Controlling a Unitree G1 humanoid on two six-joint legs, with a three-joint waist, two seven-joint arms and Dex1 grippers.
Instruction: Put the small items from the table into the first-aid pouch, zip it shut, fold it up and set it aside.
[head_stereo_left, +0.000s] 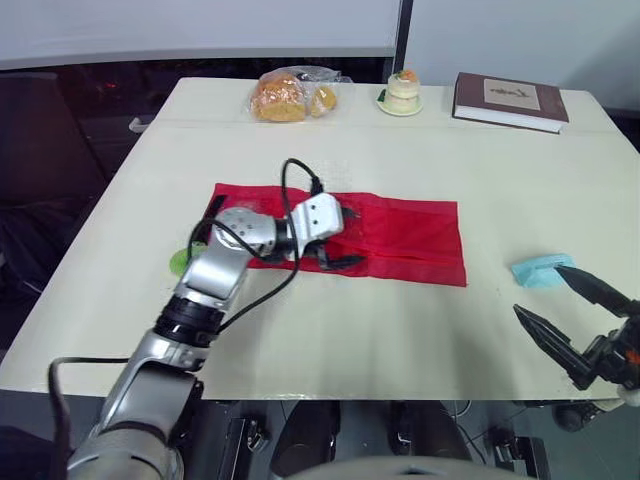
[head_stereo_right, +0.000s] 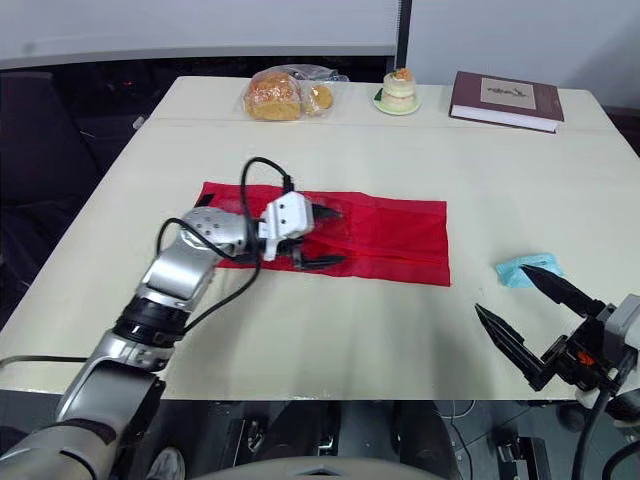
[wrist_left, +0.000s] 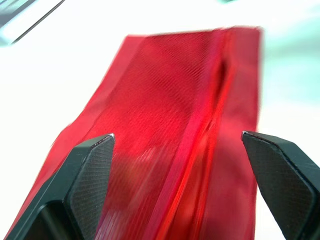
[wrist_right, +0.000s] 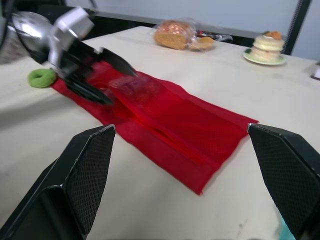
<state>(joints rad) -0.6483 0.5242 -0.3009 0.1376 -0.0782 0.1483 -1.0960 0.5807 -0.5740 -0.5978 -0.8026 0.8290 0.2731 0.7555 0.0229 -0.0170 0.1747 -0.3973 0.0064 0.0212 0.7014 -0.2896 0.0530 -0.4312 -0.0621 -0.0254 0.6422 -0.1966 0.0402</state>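
The red first-aid pouch (head_stereo_left: 400, 238) lies flat and unfolded in the middle of the table, its zip line (wrist_left: 200, 140) running along its length. My left gripper (head_stereo_left: 350, 238) hovers open over the pouch's middle, one finger on each side of the zip, holding nothing. A small green ring-shaped item (head_stereo_left: 180, 262) lies on the table just off the pouch's left end, beside my left forearm. A light blue item (head_stereo_left: 543, 269) lies to the right of the pouch. My right gripper (head_stereo_left: 540, 290) stands open right next to the blue item, near the table's front right edge.
Along the far edge are bagged bread (head_stereo_left: 290, 95), a small cake on a plate (head_stereo_left: 403, 92) and a dark red book (head_stereo_left: 510, 100). The cream table (head_stereo_left: 400, 340) is bare between the pouch and the front edge.
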